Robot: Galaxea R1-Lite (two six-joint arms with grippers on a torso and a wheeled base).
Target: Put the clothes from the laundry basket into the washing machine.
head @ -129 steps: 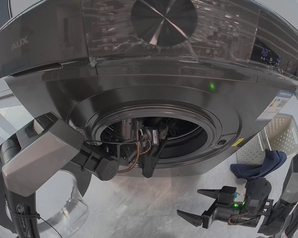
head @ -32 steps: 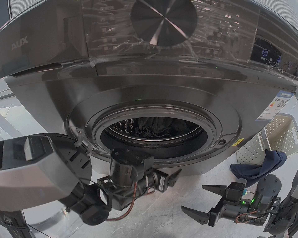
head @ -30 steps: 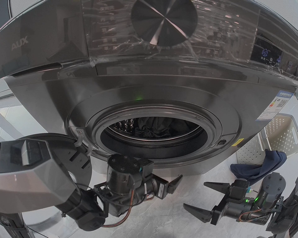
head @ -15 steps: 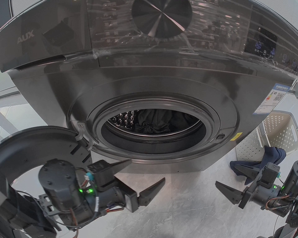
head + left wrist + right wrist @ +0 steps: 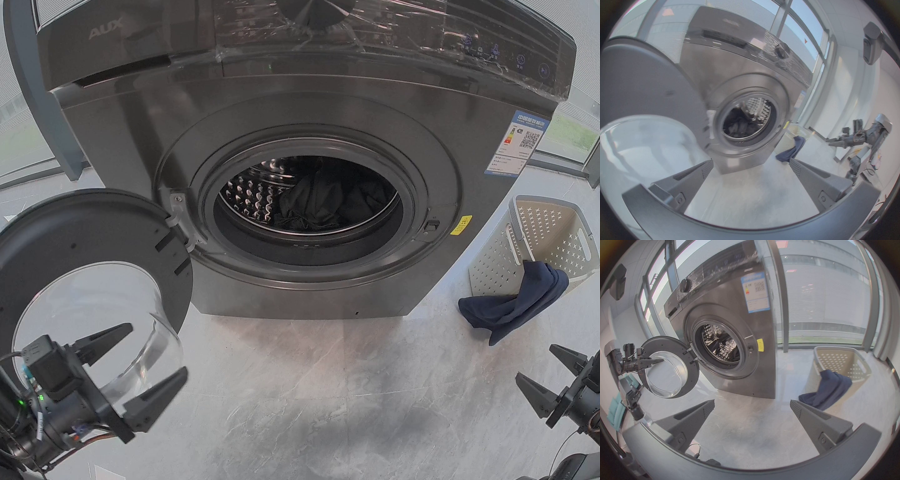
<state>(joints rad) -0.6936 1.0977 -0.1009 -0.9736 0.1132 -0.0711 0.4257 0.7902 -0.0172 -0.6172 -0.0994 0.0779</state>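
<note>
1. Dark clothes (image 5: pixel 325 200) are seen inside the washing machine (image 5: pixel 312 100), well beyond both sets of fingers.
2. A navy garment (image 5: pixel 515 303) remains to be loaded. It is draped over the laundry basket (image 5: pixel 553 234) rim, near the right gripper (image 5: pixel 536 364).
3. The right gripper and the left gripper (image 5: pixel 156 350) are both spread and empty.

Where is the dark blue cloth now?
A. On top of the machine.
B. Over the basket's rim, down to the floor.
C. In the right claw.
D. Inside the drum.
B: the blue cloth hangs over the rim of the basket, and its lower end lies on the floor.
</note>
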